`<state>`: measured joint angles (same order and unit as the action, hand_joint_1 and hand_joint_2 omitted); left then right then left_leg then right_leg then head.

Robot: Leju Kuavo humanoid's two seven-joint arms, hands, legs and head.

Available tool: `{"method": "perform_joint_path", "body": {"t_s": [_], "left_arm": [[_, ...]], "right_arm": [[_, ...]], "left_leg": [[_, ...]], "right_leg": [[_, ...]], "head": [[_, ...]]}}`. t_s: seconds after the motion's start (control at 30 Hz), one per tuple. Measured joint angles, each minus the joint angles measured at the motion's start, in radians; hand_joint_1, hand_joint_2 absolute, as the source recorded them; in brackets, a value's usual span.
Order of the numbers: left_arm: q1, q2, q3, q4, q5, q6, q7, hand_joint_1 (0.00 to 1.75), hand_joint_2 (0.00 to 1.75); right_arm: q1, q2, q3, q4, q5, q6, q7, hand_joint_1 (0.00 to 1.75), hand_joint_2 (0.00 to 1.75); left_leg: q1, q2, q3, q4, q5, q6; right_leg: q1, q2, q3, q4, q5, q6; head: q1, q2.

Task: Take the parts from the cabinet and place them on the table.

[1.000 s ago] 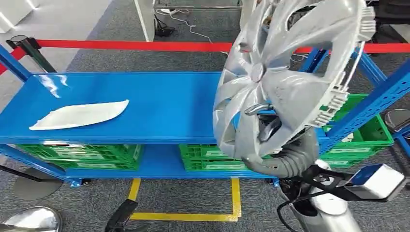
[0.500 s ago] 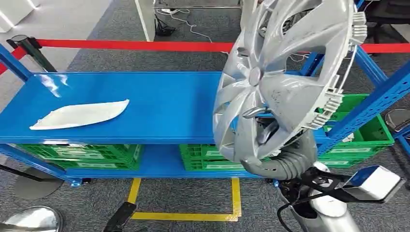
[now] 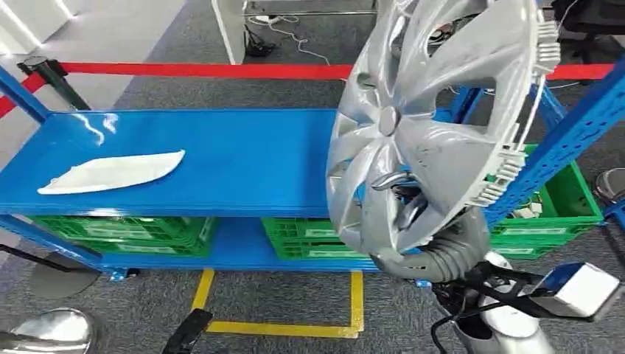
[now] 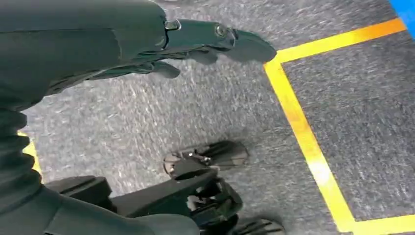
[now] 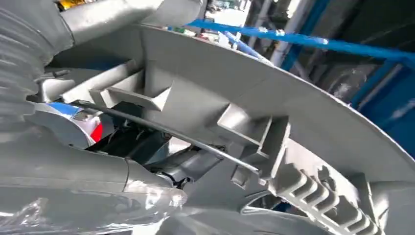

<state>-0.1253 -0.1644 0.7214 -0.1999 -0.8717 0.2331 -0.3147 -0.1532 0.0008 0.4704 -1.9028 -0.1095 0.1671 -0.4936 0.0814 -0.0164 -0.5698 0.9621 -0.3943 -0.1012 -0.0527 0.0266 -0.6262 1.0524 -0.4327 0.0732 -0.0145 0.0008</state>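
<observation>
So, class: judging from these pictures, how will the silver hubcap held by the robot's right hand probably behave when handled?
The hubcap is thin moulded shell with open spokes, so probably light for its size. It keeps its dish shape while the right hand holds it by one spoke, suggesting stiffness. Its round rim could let it roll if set on edge, and the small clips look breakable.

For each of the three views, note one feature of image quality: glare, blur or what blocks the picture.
Head view: ceiling light glares white on the blue shelf, and the silver hubcap in the right hand blocks the right side. Left wrist view: the carpet is streaked with motion blur behind the left hand. Right wrist view: the hubcap's back sits close, its foreground soft.
</observation>
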Motion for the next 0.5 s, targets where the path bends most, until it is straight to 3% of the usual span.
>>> {"method": "perform_joint_path", "body": {"t_s": [0.07, 0.1, 0.2, 0.23, 0.27, 0.3, 0.33, 0.4, 0.43, 0.47, 0.5], "left_arm": [[0.000, -0.003, 0.000, 0.000, 0.000, 0.000, 0.002, 0.00, 1.75], [0.000, -0.002, 0.000, 0.000, 0.000, 0.000, 0.002, 0.00, 1.75], [-0.001, -0.002, 0.000, 0.000, 0.000, 0.000, 0.002, 0.00, 1.75], [-0.001, -0.002, 0.000, 0.000, 0.000, 0.000, 0.002, 0.00, 1.75], [0.000, -0.002, 0.000, 0.000, 0.000, 0.000, 0.003, 0.00, 1.75], [0.000, -0.002, 0.000, 0.000, 0.000, 0.000, 0.003, 0.00, 1.75], [-0.001, -0.002, 0.000, 0.000, 0.000, 0.000, 0.003, 0.00, 1.75], [-0.004, -0.002, 0.000, 0.000, 0.000, 0.000, 0.003, 0.00, 1.75], [-0.008, -0.001, 0.000, 0.000, 0.000, 0.000, 0.003, 0.00, 1.75], [-0.013, -0.003, 0.000, 0.000, 0.000, 0.000, 0.003, 0.00, 1.75], [-0.012, -0.003, 0.000, 0.000, 0.000, 0.001, 0.003, 0.00, 1.75]], "right_arm": [[-0.001, 0.000, -0.001, 0.000, 0.000, 0.000, 0.000, 1.75, 1.75], [-0.001, 0.000, -0.002, 0.000, 0.000, -0.001, 0.000, 1.75, 1.75], [-0.001, 0.000, -0.001, 0.000, -0.001, 0.000, 0.000, 1.75, 1.75], [-0.001, 0.000, -0.001, 0.000, -0.001, 0.001, 0.000, 1.75, 1.75], [0.000, 0.000, -0.001, 0.000, -0.001, 0.001, 0.000, 1.75, 1.75], [0.000, 0.000, -0.001, 0.000, -0.001, 0.001, 0.000, 1.75, 1.75], [-0.001, 0.000, -0.001, 0.000, -0.001, 0.001, 0.000, 1.75, 1.75], [-0.002, 0.000, -0.001, 0.000, -0.001, 0.001, 0.000, 1.75, 1.75], [-0.001, 0.000, -0.001, 0.000, -0.001, 0.001, 0.000, 1.75, 1.75], [-0.002, 0.000, -0.002, 0.000, -0.001, 0.000, 0.000, 1.75, 1.75], [-0.002, 0.000, -0.002, 0.000, -0.001, 0.000, 0.000, 1.75, 1.75]], "left_leg": [[0.004, 0.001, -0.006, -0.002, 0.003, -0.010], [0.003, 0.011, -0.016, 0.024, -0.029, -0.001], [-0.027, 0.013, -0.109, 0.263, -0.170, 0.025], [-0.036, 0.013, -0.130, 0.325, -0.194, 0.034], [-0.044, 0.013, -0.130, 0.337, -0.194, 0.042], [-0.051, 0.013, -0.109, 0.308, -0.174, 0.055], [-0.058, 0.013, -0.069, 0.244, -0.145, 0.067], [-0.070, 0.013, 0.031, 0.093, -0.101, 0.090], [-0.074, 0.016, 0.046, 0.054, -0.123, 0.095], [-0.076, 0.014, 0.038, 0.048, -0.107, 0.082], [-0.079, 0.012, 0.034, 0.049, -0.101, 0.085]], "right_leg": [[0.007, -0.001, -0.013, 0.009, 0.002, -0.022], [0.008, -0.003, -0.014, 0.008, 0.007, -0.035], [0.022, -0.009, -0.024, -0.003, 0.023, -0.057], [0.028, -0.010, -0.031, -0.003, 0.028, -0.062], [0.034, -0.011, -0.038, -0.002, 0.034, -0.066], [0.039, -0.011, -0.047, -0.002, 0.042, -0.067], [0.042, -0.011, -0.056, -0.002, 0.050, -0.067], [0.045, -0.011, -0.068, -0.002, 0.064, -0.061], [0.046, -0.012, -0.073, -0.001, 0.071, -0.056], [0.049, -0.014, -0.077, 0.000, 0.076, -0.049], [0.046, -0.018, -0.076, -0.008, 0.085, -0.044]], "head": [[-0.002, 0.000], [-0.006, 0.000], [-0.008, 0.000], [-0.008, 0.000], [-0.008, 0.000], [-0.007, 0.000], [-0.008, 0.000], [-0.007, 0.000], [-0.008, 0.000], [-0.005, 0.000], [-0.007, 0.000]]}}
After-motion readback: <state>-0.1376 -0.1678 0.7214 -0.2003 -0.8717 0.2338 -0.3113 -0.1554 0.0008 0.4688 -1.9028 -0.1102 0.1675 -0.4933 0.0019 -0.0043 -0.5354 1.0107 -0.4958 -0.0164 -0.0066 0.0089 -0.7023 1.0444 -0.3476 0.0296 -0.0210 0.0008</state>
